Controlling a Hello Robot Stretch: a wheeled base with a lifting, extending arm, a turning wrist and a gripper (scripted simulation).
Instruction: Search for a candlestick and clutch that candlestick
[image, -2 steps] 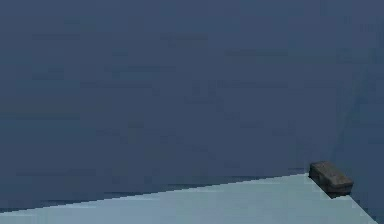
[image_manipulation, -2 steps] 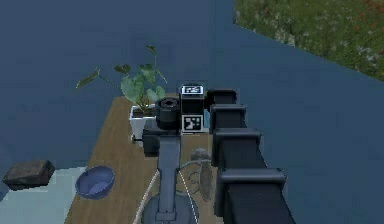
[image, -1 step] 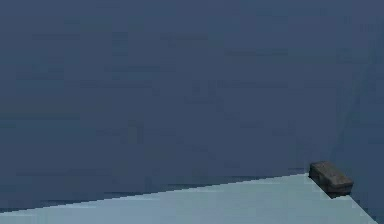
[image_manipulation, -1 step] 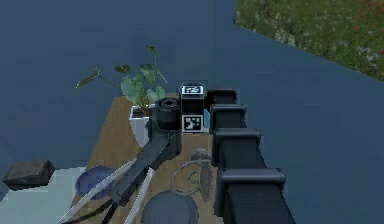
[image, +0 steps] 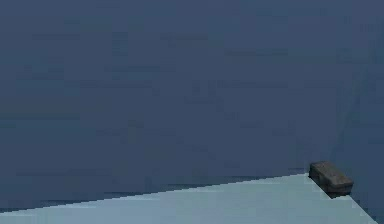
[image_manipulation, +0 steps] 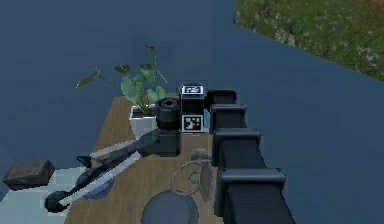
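Stretching across a wooden table (image_manipulation: 125, 200) near a potted plant (image_manipulation: 140, 88), the gripper (image_manipulation: 68, 182) hides its state; whether it holds anything cannot be told.

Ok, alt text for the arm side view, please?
The robot's dark arm reaches out over a wooden table, its gripper pointing toward the picture's left. A leafy plant in a white pot stands on the table against dark blue walls.

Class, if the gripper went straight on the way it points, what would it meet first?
Probably nothing: the gripper points off the wooden table; the dark box lies near that line, maybe lower.
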